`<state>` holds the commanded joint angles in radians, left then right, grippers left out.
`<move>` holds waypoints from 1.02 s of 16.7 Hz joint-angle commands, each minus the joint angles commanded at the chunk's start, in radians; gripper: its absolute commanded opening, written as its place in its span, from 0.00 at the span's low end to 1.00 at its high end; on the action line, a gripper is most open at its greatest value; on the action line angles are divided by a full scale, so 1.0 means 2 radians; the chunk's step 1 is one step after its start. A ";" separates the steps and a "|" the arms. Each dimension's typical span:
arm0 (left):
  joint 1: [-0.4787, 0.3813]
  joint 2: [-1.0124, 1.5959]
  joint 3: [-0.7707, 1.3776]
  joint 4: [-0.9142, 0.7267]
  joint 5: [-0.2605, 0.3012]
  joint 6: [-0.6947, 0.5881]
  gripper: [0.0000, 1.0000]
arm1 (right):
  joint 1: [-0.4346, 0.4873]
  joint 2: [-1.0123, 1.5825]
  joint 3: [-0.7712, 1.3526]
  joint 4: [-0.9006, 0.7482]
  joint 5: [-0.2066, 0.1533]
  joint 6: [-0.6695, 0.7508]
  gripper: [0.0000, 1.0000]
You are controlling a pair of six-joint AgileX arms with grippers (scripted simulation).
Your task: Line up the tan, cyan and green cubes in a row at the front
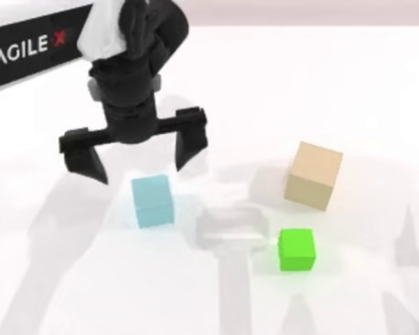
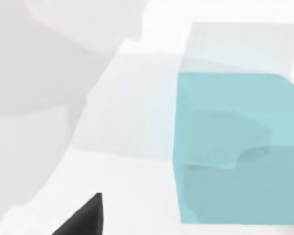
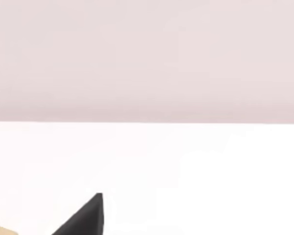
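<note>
Three cubes on the white surface (image 1: 377, 91), one of each colour. Biggest first: the tan cube (image 1: 314, 174) sits right of centre, alone and untouched. Next, the cyan cube (image 1: 153, 201) lies left of centre, and here's the action: the left claw (image 1: 143, 166) hangs just behind and above it, fingers spread wide, holding nothing, the cube just in front of the gap between its tips. From the left wrist the cyan cube (image 2: 237, 149) looms large and close. Smallest, the green cube (image 1: 296, 249), rests in front of the tan one, near it but apart. The right claw isn't visible from above; only one dark fingertip (image 3: 83, 218) shows on its own wrist camera, so its opening can't be judged.
</note>
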<state>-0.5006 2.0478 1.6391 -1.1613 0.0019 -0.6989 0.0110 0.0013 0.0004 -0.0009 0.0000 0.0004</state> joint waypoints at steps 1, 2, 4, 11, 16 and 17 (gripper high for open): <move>0.000 0.001 0.001 0.000 0.000 0.000 1.00 | -0.001 -0.001 0.000 0.000 0.000 0.000 1.00; 0.000 0.001 0.001 0.000 0.000 0.000 1.00 | -0.001 -0.001 0.000 0.000 0.000 0.000 1.00; 0.000 0.001 0.001 0.000 0.000 0.000 1.00 | -0.001 -0.001 0.000 0.000 0.000 0.000 1.00; 0.001 0.027 -0.051 0.079 0.000 0.002 1.00 | -0.001 -0.001 0.000 0.000 0.000 0.000 1.00; 0.001 0.056 -0.100 0.156 0.000 0.001 1.00 | -0.001 -0.001 0.000 0.000 0.000 0.000 1.00; 0.001 0.057 -0.100 0.157 0.000 0.001 1.00 | -0.001 -0.001 0.000 0.000 0.000 0.000 1.00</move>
<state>-0.4991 2.1609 1.4382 -0.8480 0.0027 -0.6960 0.0100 0.0000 0.0000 0.0000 0.0000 0.0000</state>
